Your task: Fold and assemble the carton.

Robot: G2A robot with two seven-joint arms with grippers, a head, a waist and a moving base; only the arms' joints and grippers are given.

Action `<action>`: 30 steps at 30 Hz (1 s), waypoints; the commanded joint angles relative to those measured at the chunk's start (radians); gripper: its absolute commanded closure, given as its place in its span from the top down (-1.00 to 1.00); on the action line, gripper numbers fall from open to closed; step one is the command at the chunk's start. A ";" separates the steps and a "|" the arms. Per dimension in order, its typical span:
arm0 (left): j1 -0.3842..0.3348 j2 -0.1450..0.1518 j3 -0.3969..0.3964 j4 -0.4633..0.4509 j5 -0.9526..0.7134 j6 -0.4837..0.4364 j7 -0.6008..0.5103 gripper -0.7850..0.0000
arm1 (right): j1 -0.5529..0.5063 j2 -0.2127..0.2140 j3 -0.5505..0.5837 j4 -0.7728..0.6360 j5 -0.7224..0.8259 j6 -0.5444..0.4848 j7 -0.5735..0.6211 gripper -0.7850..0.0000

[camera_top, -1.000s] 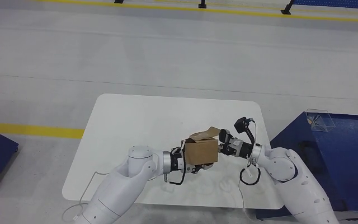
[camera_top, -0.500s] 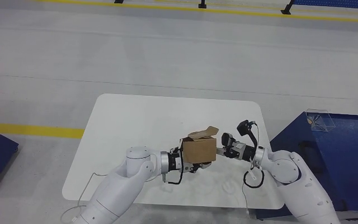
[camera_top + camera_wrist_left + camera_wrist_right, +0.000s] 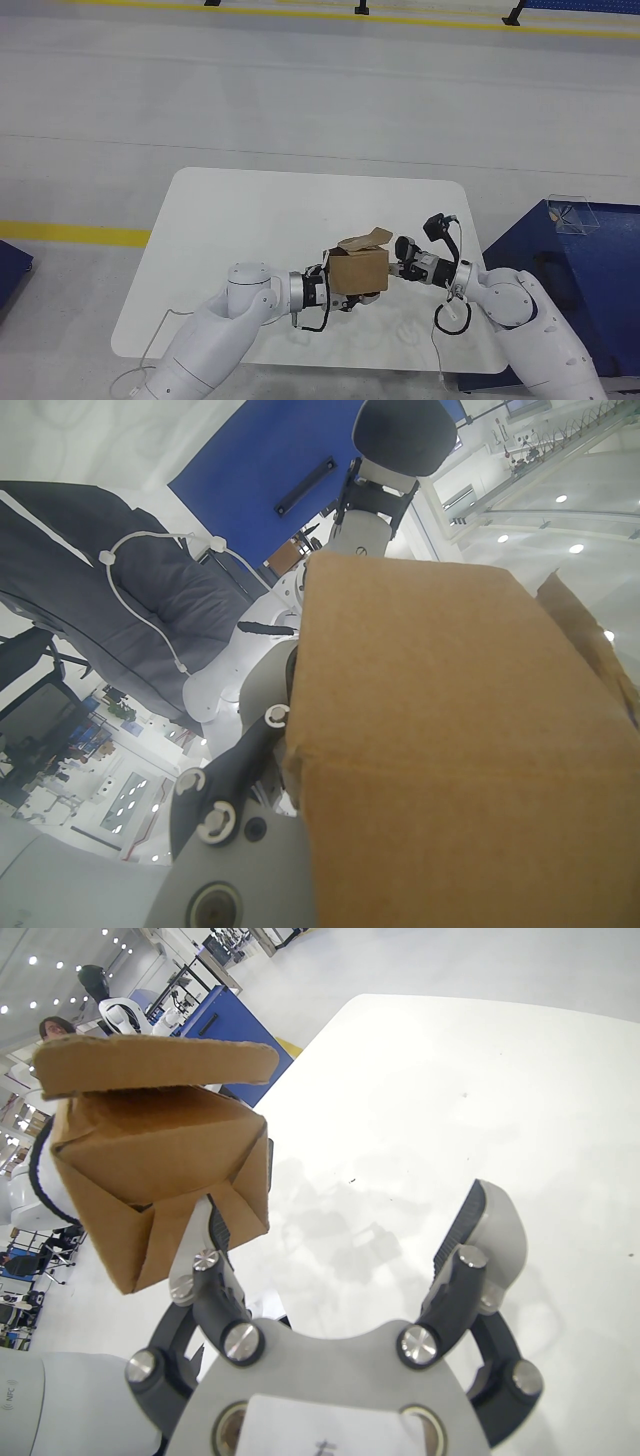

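Brown corrugated cardboard carton [image 3: 358, 268] sits pinched in my left gripper [image 3: 338, 289]. My right gripper [image 3: 345, 1228], spread wide, touches its tucked end flaps. Next, I judge, the raised lid flap [image 3: 150, 1065] needs pressing down.

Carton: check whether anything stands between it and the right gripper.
Nothing visible does. The right gripper is at the carton with its jaws open, and one jaw lies against the folded end flaps. Only bare table and a corner of the carton show between the jaws.

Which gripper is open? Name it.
The right gripper: its fingers are spread beside the carton, whereas the left gripper is clamped on it.
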 commanded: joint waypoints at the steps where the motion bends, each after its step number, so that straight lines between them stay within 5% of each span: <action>1: 0.001 0.000 0.001 -0.003 0.001 0.001 -0.001 -1.00 | -0.002 -0.001 -0.006 -0.006 0.004 0.002 0.006 1.00; 14: -0.007 -0.002 0.009 -0.002 0.013 -0.019 -0.012 -1.00 | -0.010 0.005 0.062 0.030 0.046 -0.021 -0.070 1.00; 20: -0.007 -0.001 0.011 -0.003 0.017 -0.022 -0.017 -1.00 | -0.070 0.006 0.149 0.038 0.087 -0.036 -0.255 1.00; 27: -0.007 -0.001 0.011 -0.003 0.017 -0.022 -0.017 -1.00 | -0.077 0.006 0.151 0.031 0.099 -0.041 -0.261 1.00; 30: -0.006 -0.001 -0.021 -0.057 -0.012 0.052 0.111 -1.00 | -0.077 0.006 0.151 0.031 0.099 -0.041 -0.261 1.00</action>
